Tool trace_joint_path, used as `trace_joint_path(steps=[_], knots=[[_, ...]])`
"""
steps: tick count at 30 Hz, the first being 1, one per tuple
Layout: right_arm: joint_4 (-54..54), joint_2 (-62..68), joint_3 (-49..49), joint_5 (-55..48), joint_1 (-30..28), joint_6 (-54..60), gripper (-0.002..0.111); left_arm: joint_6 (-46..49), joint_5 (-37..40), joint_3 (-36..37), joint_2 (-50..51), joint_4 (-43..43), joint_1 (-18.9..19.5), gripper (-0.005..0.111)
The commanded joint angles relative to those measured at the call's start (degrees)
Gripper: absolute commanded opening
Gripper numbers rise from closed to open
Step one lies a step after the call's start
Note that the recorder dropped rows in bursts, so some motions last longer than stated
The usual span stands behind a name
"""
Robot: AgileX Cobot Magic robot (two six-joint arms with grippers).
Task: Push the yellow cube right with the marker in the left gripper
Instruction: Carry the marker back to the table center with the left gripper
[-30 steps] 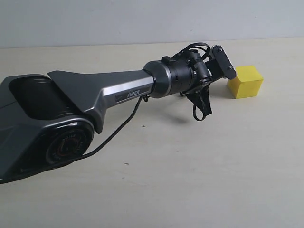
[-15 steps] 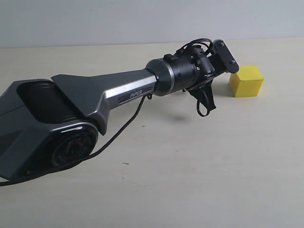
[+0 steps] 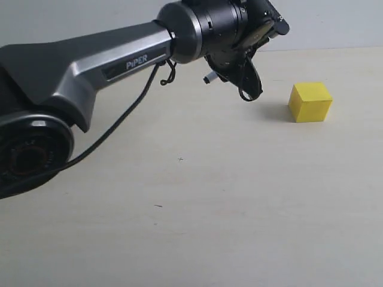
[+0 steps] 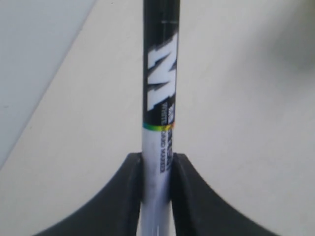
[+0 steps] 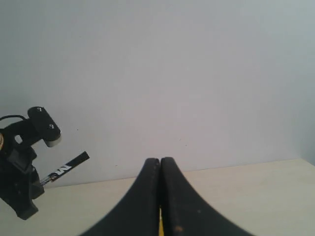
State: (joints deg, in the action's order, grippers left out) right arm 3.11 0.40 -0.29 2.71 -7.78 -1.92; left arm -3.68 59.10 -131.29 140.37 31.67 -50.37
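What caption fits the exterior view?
Left tool grips the marker above the table, apart from the cube on its right.

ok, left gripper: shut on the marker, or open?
Shut on the marker: the left wrist view shows fingers of the left gripper pressed against the barrel on both sides.

The left pincer (image 4: pixel 157 164) hangs aloft, clamped tight; the right pincer (image 5: pixel 160 164) is closed.

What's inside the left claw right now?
The marker, pinched between the left claw and its black fingers. They cover part of its white barrel.
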Motion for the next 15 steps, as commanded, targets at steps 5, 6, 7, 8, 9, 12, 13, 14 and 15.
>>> trace_joint_path(steps=[5,6,7,8,9,12,13,14,15], knots=[[-0.25,-0.4,0.29,0.02,-0.18,0.28,0.0,-0.99,6.32,4.85,-2.63,-3.54,-0.47,0.0],[-0.25,-0.4,0.29,0.02,-0.18,0.28,0.0,-0.99,5.59,5.61,-3.02,-5.67,-0.34,0.0],[-0.25,-0.4,0.29,0.02,-0.18,0.28,0.0,-0.99,4.8,6.32,-3.52,-7.67,-0.05,0.0],[-0.25,-0.4,0.29,0.02,-0.18,0.28,0.0,-0.99,3.87,7.28,-4.4,-10.66,0.36,0.0],[-0.25,-0.4,0.29,0.02,-0.18,0.28,0.0,-1.02,3.21,8.17,-5.4,-13.26,0.72,0.0],[-0.25,-0.4,0.29,0.02,-0.18,0.28,0.0,-3.75,4.25,11.47,-9.16,-15.97,1.73,0.0],[-0.25,-0.4,0.29,0.02,-0.18,0.28,0.0,-5.42,4.28,13.51,-10.76,-15.97,1.87,0.0],[-0.25,-0.4,0.29,0.02,-0.18,0.28,0.0,-6.83,4.02,16.09,-12.64,-15.97,1.87,0.0],[-0.25,-0.4,0.29,0.02,-0.18,0.28,0.0,-7.93,2.77,19.29,-14.71,-16.09,1.87,0.0]])
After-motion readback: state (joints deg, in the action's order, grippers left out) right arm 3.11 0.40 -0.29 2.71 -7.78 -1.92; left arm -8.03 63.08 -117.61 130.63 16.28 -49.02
